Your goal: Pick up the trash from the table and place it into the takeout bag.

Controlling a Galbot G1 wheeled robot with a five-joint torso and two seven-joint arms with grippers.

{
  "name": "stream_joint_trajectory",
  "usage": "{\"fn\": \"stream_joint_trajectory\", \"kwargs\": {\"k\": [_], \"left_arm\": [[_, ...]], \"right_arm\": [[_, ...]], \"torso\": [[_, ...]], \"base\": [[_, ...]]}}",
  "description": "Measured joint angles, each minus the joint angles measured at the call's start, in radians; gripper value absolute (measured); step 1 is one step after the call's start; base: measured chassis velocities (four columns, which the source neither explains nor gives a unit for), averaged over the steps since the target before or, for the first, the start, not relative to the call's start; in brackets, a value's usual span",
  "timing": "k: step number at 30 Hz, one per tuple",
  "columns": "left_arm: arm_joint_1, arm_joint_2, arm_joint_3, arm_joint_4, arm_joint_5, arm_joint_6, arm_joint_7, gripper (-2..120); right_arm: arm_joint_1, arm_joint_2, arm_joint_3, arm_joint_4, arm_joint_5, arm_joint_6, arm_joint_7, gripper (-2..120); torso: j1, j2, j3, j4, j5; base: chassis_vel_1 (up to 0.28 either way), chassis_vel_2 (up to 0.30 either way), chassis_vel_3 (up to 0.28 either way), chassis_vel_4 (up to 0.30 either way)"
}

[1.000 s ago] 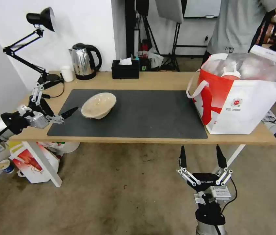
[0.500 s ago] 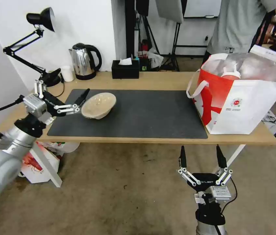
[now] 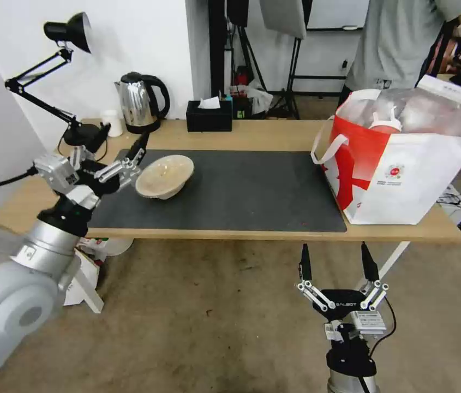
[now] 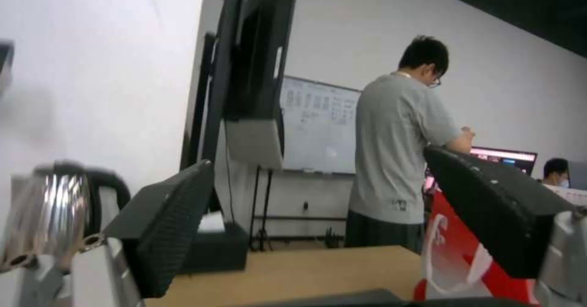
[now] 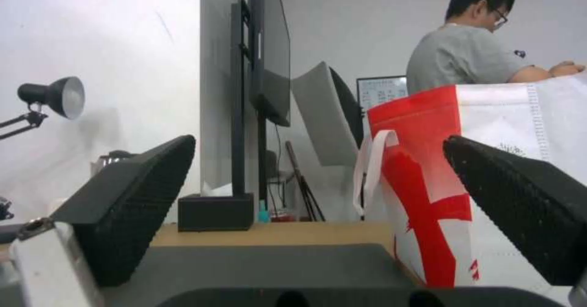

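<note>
Left tool (image 3: 118,154) — wide open — beside beige bowl (image 3: 165,175).

Even bright indoor light; soft shadows; wrist views blurred, foreground defocused.

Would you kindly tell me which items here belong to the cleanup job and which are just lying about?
Job:
- beige bowl, on the mat
- takeout bag, red cup inside
- left tool, open beside the bowl

Lying about:
- kettle
- tissue box
- white cup
- desk lamp
</note>
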Motion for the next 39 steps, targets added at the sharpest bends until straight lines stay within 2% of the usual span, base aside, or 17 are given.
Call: {"fn": "stream_joint_trajectory", "kwargs": {"k": [6,19,28,39], "left_arm": [[0.055,-0.042,-0.021,-0.041,-0.062,0.014,-0.050,99],[0.186,-0.112,-0.092,-0.071,-0.057,0.019,-0.089,100],[0.200,-0.145,-0.048,-0.085,-0.058,0.024,-0.135,100],[0.186,-0.131,-0.008,-0.086,-0.088,0.038,-0.158,100]], "right_arm": [[0.000,0.000,0.000,0.000,0.000,0.000,0.000,100],[0.000,0.000,0.000,0.000,0.000,0.000,0.000,100],[0.000,0.000,0.000,0.000,0.000,0.000,0.000,100],[0.000,0.000,0.000,0.000,0.000,0.000,0.000,100]], "torso": [[0.000,0.000,0.000,-0.0002,0.0001],[0.000,0.000,0.000,-0.0002,0.0000],[0.000,0.000,0.000,-0.0002,0.0000],[0.000,0.000,0.000,-0.0001,0.0000]], "base": [[0.000,0.000,0.000,0.000],[0.000,0.000,0.000,0.000],[0.000,0.000,0.000,0.000],[0.000,0.000,0.000,0.000]]}}
